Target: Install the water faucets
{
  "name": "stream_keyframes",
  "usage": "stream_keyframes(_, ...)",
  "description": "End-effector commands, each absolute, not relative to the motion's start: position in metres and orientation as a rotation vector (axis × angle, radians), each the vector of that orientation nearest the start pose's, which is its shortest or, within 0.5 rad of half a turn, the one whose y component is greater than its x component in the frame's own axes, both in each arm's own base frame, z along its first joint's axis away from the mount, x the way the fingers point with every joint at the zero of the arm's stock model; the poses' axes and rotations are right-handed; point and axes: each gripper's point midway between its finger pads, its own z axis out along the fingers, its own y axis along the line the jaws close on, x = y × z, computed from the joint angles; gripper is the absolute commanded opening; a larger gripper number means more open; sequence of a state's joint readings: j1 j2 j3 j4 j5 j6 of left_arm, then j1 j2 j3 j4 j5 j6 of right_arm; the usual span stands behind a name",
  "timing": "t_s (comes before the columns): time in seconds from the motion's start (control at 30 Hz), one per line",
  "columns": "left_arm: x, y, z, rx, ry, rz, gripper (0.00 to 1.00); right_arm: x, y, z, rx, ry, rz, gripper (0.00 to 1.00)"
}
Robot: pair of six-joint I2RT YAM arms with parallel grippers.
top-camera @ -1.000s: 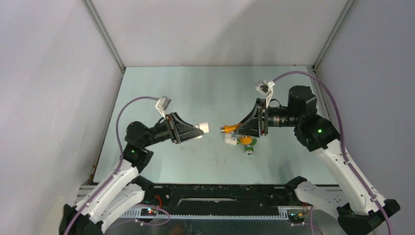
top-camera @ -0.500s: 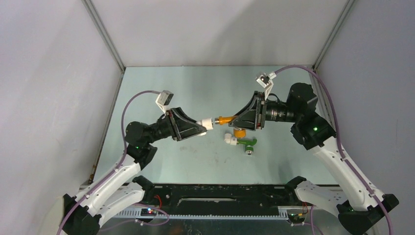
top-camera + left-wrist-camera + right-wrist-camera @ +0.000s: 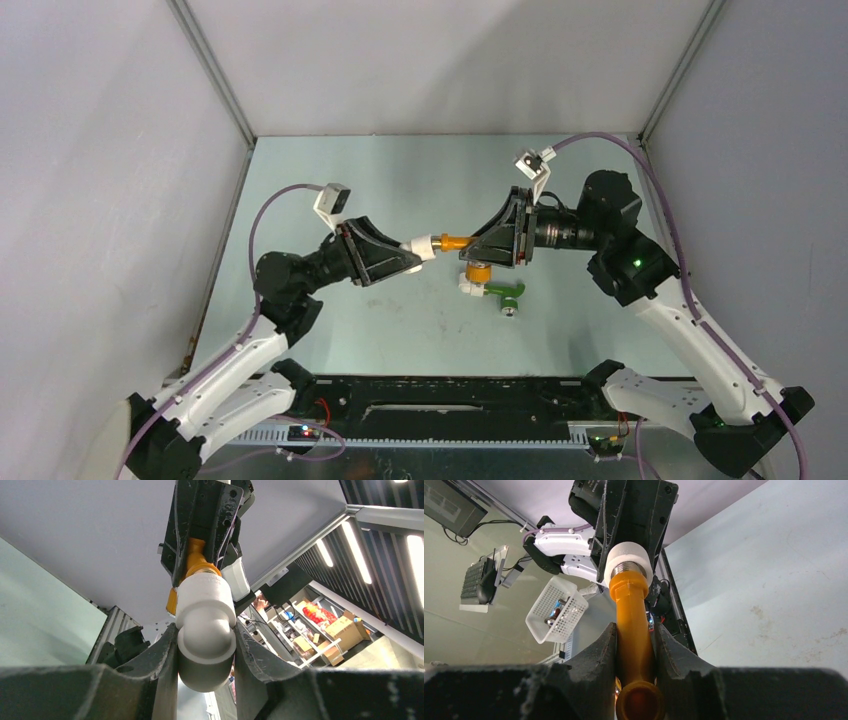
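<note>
I see left tool point(image 3: 410, 256) clamped on white elbow point(image 3: 424, 246), right tool point(image 3: 482, 250) clamped on orange faucet point(image 3: 454, 241), ends touching; green faucet point(image 3: 506, 291) on worktop point(image 3: 330, 180).

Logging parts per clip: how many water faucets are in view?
2. The orange faucet sits in the right gripper; the green faucet lies on the table near it. None looks hidden.

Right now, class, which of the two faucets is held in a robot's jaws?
The orange faucet, clamped by the right gripper; the green faucet lies ungripped on the table.
</note>
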State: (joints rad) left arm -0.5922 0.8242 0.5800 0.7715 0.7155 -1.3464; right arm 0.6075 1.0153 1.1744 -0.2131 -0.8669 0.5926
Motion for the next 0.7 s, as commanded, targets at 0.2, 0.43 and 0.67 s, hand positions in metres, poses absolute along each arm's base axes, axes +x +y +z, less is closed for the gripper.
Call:
stream_keyframes(0.2, 0.112, -0.258, 0.414, 0.344, 1.322, -2.053, 0.00, 0.130, 0.281, 0.394, -0.823, 1.711, 1.583, 0.00)
stream_keyframes(0.43, 0.101, -0.269, 0.402, 0.447, 1.412, -2.015, 0.00, 0.127, 0.282, 0.392, -0.860, 1.752, 1.607, 0.00)
stream_keyframes(0.67, 0.095, -0.274, 0.392, 0.518, 1.483, -1.969, 0.00, 0.126, 0.283, 0.402, -0.862, 1.754, 1.678, 0.00)
